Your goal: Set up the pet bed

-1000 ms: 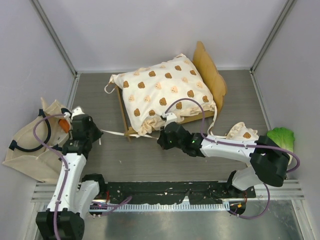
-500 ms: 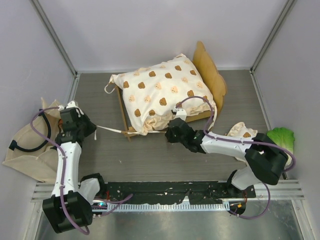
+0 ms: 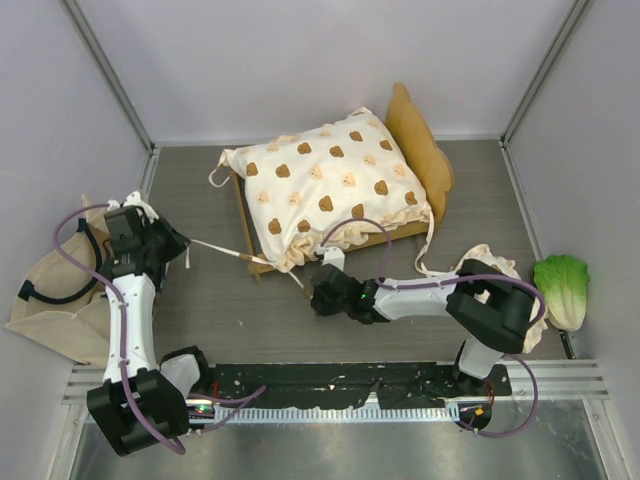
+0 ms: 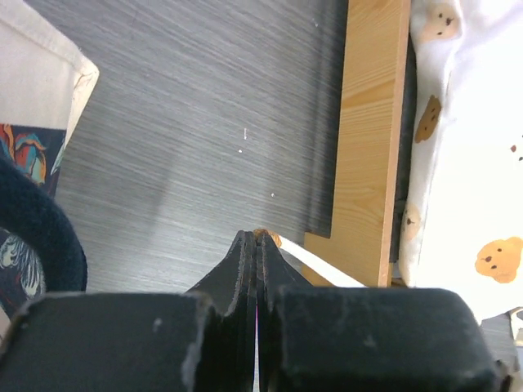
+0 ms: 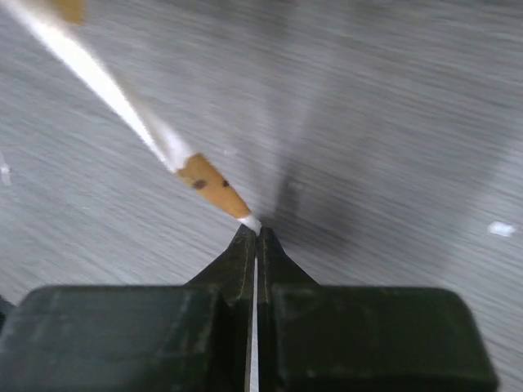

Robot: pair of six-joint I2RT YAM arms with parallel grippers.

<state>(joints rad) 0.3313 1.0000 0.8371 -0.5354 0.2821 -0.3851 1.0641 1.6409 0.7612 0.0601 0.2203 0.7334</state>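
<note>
The pet bed sits at the far middle of the table, turned at a slant. Its scalloped headboard is on the far right, and its light-wood frame shows along the left side. The cream cushion, printed with brown bears, lies on the frame and bulges over its near and left edges. It carries no lettering that can be read. A white left tie runs taut from the bed's near left corner out to the left tool. In the left wrist view the left tool has its jaws pressed together on the tan-tipped end of that tie, just off the frame and the cushion. A second, near tie drops from the cushion's near edge to the right tool, which lies low over the table just near of the bed. The right wrist view shows the right tool closed tight on the white tip of that tie, just beyond its tan band, above the grey table. At the far left a beige tote bag with black handles slumps against the wall beside the left arm. A corner of the tote bag and a colourful printed patch show in the left wrist view, too partial to read. A green lettuce toy lies at the right edge, well apart from the bed.
</note>
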